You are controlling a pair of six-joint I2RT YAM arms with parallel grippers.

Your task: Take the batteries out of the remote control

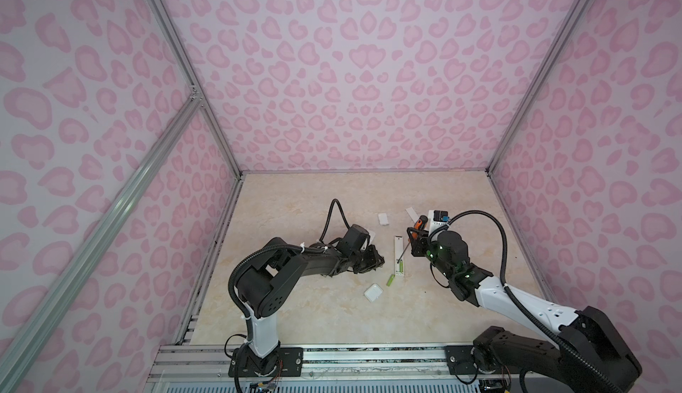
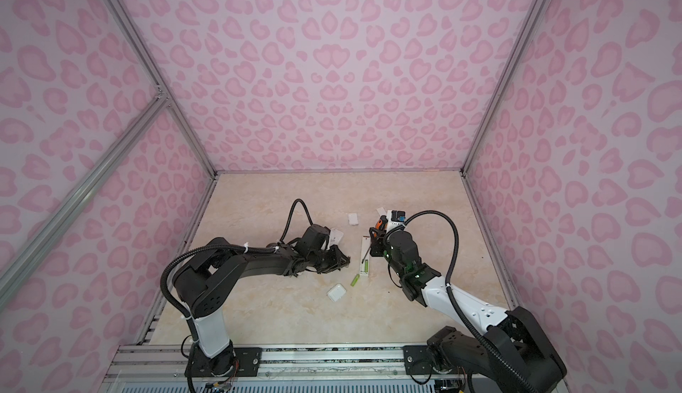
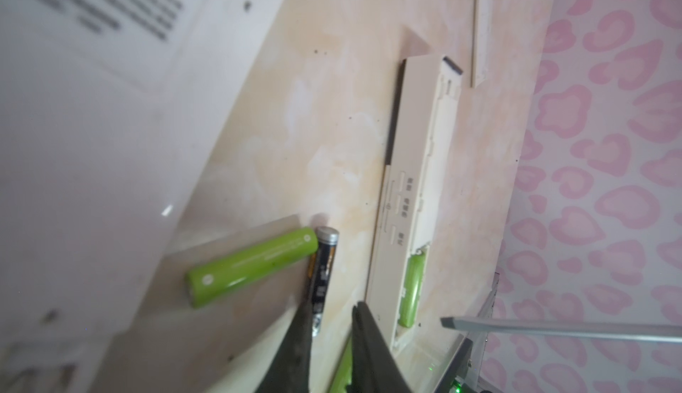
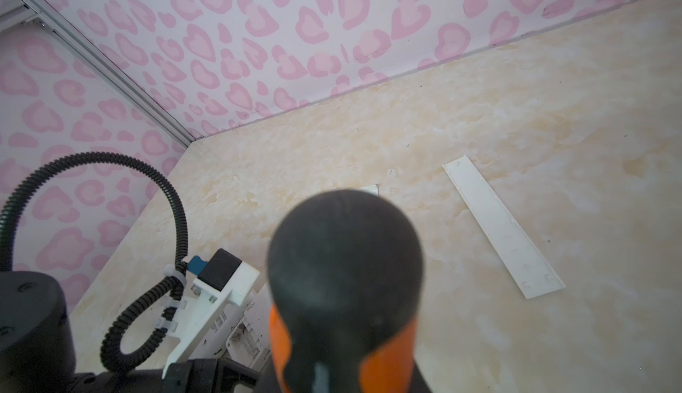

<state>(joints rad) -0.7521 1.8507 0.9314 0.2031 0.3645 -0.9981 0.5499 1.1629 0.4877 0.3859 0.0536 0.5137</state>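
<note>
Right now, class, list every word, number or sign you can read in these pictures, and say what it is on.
Nothing reads for certain.
Remote: characters beside its buttons, too small.
Dark battery: print, blurred.
Loose green battery: fine print, too small.
White casing: lines of print, blurred.
Sticker: marks, too small.
Screwdriver: no text.
</note>
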